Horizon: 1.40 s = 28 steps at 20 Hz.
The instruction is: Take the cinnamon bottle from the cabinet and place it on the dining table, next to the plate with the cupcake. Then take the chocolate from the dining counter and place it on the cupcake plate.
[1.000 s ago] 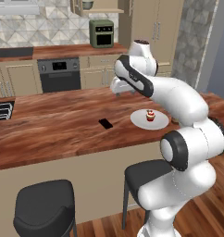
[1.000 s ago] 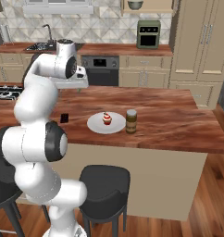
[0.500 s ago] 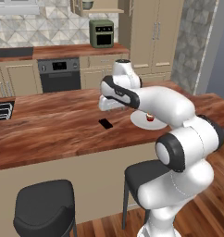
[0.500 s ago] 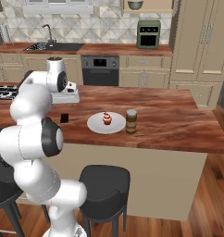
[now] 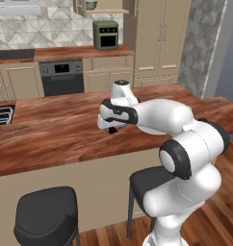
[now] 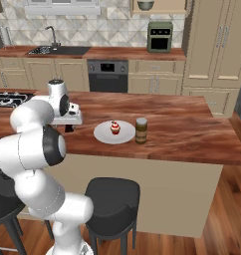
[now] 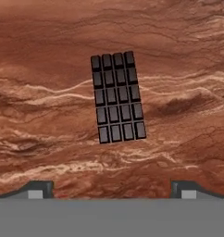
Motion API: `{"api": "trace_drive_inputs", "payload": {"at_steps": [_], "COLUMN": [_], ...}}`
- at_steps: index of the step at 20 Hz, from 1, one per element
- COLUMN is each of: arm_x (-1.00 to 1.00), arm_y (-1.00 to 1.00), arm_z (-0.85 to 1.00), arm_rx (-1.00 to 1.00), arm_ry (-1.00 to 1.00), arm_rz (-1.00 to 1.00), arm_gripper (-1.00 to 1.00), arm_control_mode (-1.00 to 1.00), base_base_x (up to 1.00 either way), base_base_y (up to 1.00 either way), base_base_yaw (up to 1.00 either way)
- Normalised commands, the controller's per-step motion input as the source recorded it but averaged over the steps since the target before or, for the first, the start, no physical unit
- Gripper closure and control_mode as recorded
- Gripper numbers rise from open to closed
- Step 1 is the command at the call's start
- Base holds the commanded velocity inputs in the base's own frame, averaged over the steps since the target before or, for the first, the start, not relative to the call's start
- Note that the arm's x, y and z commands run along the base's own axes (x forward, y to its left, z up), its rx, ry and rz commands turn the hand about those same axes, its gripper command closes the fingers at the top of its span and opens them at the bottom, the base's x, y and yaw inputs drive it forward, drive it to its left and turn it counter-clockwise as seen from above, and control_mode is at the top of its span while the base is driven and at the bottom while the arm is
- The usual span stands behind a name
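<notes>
Chocolate [image 7: 117, 97] lies flat on the dining counter [image 7: 49, 69], centre of the hand view, slightly tilted. Gripper [image 7: 111, 187] hovers above it, fingertips spread wide at the lower corners, holding nothing. In the right base view, cinnamon bottle [image 6: 141, 130] stands just beside the plate [image 6: 103, 135] bearing the cupcake [image 6: 115, 128], mid-frame.

Arm reaches forward from base, elbow bent, forearm roughly level, wrist turned down. Gripper [image 5: 112, 129] points straight down, low over wood top, not touching it. In right base view gripper [image 6: 68, 128] hangs under white hand block, the chocolate on the counter just below it. In hand view gripper [image 7: 112, 189] has fingertips [image 7: 39, 189] far apart at bottom edge, jaws spread wide, nothing held between them.
</notes>
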Motion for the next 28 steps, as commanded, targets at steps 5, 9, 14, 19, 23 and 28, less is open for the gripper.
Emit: {"api": "trace_drive_inputs", "payload": {"at_steps": [5,9,14,19,23,28], "arm_x": [0.37,0.26,0.01,0.00,0.01,0.12], "arm_y": [0.00,0.00,0.03,0.00,0.00,0.00], "arm_z": [-0.05,-0.25,-0.34,-0.15,-0.13,-0.09], "arm_rx": [0.00,0.00,0.00,0.00,0.00,0.00], "arm_ry": [0.00,0.00,0.00,0.00,0.00,0.00], "arm_rz": [-0.12,-0.09,-0.04,-0.01,0.00,0.00], "arm_gripper": [-1.00,-1.00,-1.00,-1.00,-1.00,-1.00], "arm_control_mode": [-1.00,-1.00,-1.00,-1.00,-1.00,-1.00], "base_base_x": [0.00,0.00,0.00,0.00,0.00,0.00], "base_base_y": [0.00,0.00,0.00,0.00,0.00,0.00], "base_base_yaw": [0.00,0.00,0.00,0.00,0.00,0.00]}}
